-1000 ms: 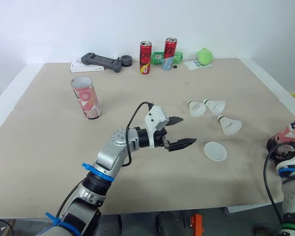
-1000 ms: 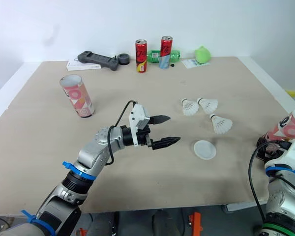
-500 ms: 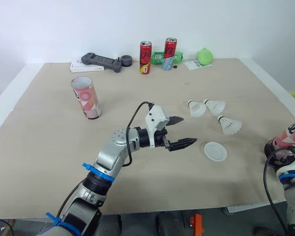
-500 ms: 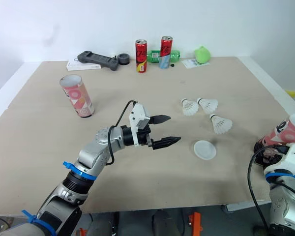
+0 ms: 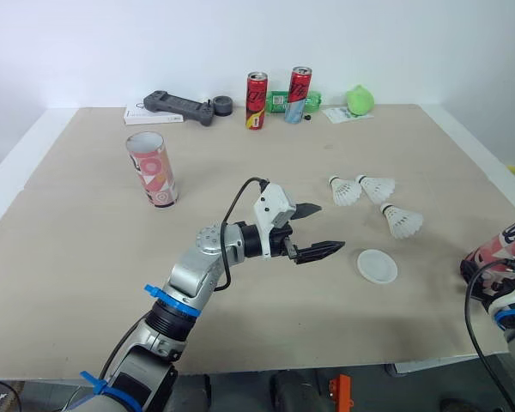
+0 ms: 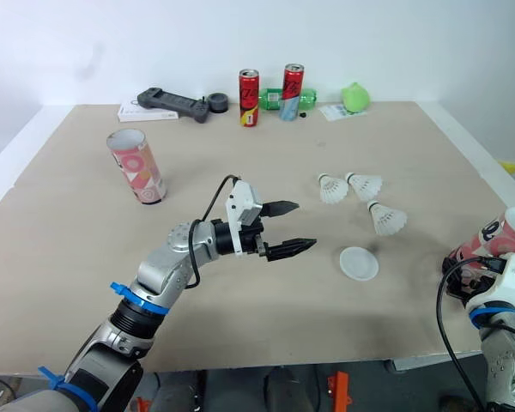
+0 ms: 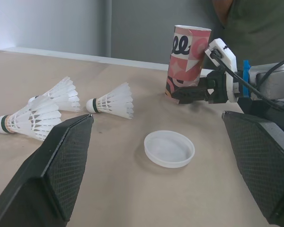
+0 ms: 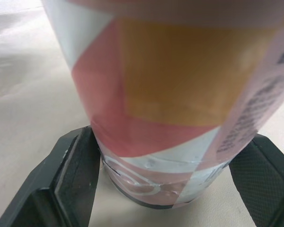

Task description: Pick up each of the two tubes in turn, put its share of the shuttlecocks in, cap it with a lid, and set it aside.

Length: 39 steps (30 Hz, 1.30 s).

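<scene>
Your left gripper (image 5: 331, 227) hovers mid-table with its fingers spread wide, tips aimed at 3 o'clock. The white lid (image 5: 377, 264) lies flat just beyond them. Three shuttlecocks (image 5: 377, 186) rest on their sides at 12 to 1 o'clock from the lid, two close together and one nearer it. At the table (image 5: 86, 257) edge around 4 o'clock, your right gripper (image 8: 164, 187) pinches the base of an upright pink patterned tube (image 7: 188, 56). The second tube (image 5: 151, 169) stands upright at 10 o'clock. Two cans (image 5: 255, 100) and a black controller (image 5: 178, 107) line the 12 o'clock edge.
</scene>
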Each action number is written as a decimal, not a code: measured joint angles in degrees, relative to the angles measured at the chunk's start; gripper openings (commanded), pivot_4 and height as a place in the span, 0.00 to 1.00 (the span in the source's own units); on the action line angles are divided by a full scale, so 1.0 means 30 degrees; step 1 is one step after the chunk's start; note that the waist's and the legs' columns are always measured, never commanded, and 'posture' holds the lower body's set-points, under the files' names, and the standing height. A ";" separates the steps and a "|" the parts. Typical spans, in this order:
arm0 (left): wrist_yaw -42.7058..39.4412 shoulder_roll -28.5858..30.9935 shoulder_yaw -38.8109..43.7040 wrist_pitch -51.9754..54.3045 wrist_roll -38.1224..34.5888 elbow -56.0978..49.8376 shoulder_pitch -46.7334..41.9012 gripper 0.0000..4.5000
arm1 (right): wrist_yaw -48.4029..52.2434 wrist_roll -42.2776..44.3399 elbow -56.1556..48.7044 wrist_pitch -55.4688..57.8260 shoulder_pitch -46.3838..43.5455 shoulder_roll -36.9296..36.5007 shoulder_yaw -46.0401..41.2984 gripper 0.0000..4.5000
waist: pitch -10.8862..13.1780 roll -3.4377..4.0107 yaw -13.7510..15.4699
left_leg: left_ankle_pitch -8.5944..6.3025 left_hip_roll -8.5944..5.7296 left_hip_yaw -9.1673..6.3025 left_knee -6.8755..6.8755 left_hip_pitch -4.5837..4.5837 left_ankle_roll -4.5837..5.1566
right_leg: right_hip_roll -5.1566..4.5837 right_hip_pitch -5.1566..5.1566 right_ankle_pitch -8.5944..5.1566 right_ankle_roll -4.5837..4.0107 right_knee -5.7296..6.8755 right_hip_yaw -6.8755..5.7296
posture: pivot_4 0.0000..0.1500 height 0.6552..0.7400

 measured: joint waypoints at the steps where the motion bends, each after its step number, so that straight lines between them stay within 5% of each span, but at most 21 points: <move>1: -0.0001 -0.0003 0.0004 0.0000 -0.0005 0.0014 0.0000 1.00 | 0.0082 0.0021 -0.0014 -0.0191 0.0003 0.0025 -0.0020 0.94 | 0.0000 0.0002 0.0002 | 0.0000 0.0000 0.0000 -0.0001 -0.0001 0.0000 | -0.0001 -0.0001 0.0000 0.0001 0.0000 0.0000 | 1.00 1.00; 21: 0.0024 -0.0082 0.0035 -0.0004 -0.0034 0.0061 -0.0003 1.00 | -0.0830 -0.0686 0.1706 -0.1302 -0.1818 0.0272 0.0363 0.94 | 0.0027 0.0194 0.0000 | 0.0000 -0.0014 0.0020 -0.0020 -0.0018 0.0000 | -0.0017 -0.0021 -0.0016 0.0011 -0.0001 0.0010 | 1.00 1.00; 39: 0.0098 -0.0046 0.0000 0.0371 -0.0146 -0.0328 0.0050 1.00 | -0.0918 -0.0651 -0.0079 0.1924 -0.0289 -0.0305 0.0412 0.94 | -0.0062 -0.0169 0.0076 | -0.0064 -0.0017 -0.0066 -0.0029 -0.0015 -0.0040 | 0.0003 0.0040 -0.0111 -0.0020 -0.0010 -0.0033 | 1.00 1.00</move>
